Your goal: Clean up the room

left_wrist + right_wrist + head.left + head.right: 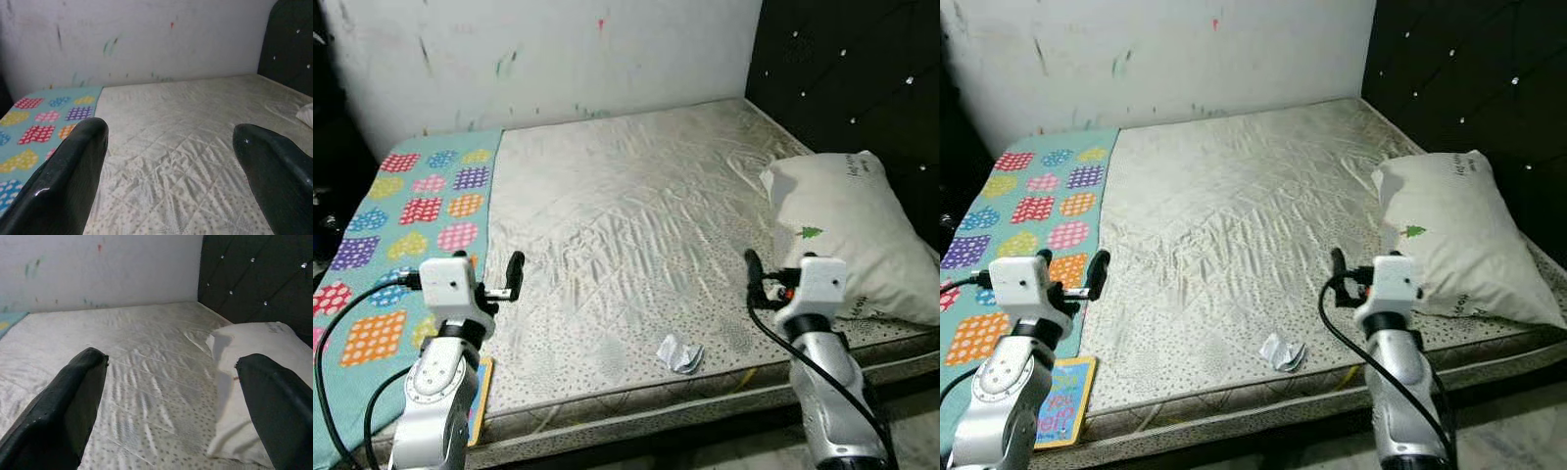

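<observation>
Where mattress (pixel 626 225) meets its near edge, crumpled paper (pixel 680 353) between spread grippers.

Both silver arms are raised and bent at the elbow, forearms pointing forward over the near edge of the mattress (pixel 626 225). The left gripper (pixel 168 161) is held above the near left part, its two black fingers spread wide. The right gripper (pixel 171 401), above the near right part, is likewise spread wide.
</observation>
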Tool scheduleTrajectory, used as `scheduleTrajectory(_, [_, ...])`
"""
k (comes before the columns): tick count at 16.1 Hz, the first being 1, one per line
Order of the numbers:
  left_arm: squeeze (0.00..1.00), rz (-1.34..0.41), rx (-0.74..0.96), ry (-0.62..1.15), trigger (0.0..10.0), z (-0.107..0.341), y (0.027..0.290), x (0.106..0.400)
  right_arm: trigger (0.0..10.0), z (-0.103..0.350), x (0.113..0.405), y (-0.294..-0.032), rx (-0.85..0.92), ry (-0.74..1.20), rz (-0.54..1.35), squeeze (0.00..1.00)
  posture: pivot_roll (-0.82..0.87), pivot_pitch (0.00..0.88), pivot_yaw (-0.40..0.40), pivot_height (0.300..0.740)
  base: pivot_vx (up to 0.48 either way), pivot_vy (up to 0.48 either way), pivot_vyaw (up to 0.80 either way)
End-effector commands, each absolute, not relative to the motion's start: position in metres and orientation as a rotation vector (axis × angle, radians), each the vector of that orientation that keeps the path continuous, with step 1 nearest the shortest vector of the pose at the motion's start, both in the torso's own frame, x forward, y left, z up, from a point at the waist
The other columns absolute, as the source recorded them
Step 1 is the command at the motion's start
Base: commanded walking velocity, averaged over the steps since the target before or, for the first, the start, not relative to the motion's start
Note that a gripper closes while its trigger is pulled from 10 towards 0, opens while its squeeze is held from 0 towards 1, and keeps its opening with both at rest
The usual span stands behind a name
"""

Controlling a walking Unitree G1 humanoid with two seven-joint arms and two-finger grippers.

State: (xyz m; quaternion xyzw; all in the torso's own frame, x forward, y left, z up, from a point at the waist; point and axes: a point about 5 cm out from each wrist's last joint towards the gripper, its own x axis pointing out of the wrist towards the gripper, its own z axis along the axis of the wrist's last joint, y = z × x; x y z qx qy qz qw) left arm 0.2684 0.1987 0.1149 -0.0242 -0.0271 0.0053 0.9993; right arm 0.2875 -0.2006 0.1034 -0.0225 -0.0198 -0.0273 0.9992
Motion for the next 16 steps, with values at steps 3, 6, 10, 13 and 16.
scheduleTrajectory(3, [0.0, 0.057, -0.06, -0.069, 10.0, 0.113, 0.203, 0.272, 10.0, 0.115, 0.29, -0.205, -0.074, -0.069, -0.055, 0.0, -0.09, 0.0, 0.037, 0.74, 0.0, 0.0, 0.0])
scheduleTrajectory(6, [0.0, 0.058, -0.062, -0.071, 10.0, 0.113, 0.203, 0.273, 10.0, 0.116, 0.29, -0.209, -0.08, -0.067, -0.068, 0.0, -0.09, 0.0, 0.045, 0.74, 0.0, 0.0, 0.0])
scheduleTrajectory(10, [0.0, 0.044, -0.055, -0.07, 10.0, 0.114, 0.201, 0.271, 10.0, 0.114, 0.289, -0.2, -0.065, -0.064, -0.041, 0.0, -0.07, 0.0, 0.037, 0.74, 0.0, 0.0, 0.0])
scheduleTrajectory(13, [0.0, 0.065, -0.058, -0.076, 10.0, 0.114, 0.203, 0.27, 10.0, 0.113, 0.289, -0.195, -0.049, -0.052, -0.017, 0.0, -0.07, 0.0, 0.03, 0.74, 0.0, 0.0, 0.0])
scheduleTrajectory(16, [0.0, 0.086, -0.061, -0.075, 10.0, 0.114, 0.205, 0.268, 10.0, 0.113, 0.29, -0.19, -0.047, -0.046, 0.001, 0.0, -0.06, 0.0, 0.025, 0.74, 0.0, 0.0, 0.0])
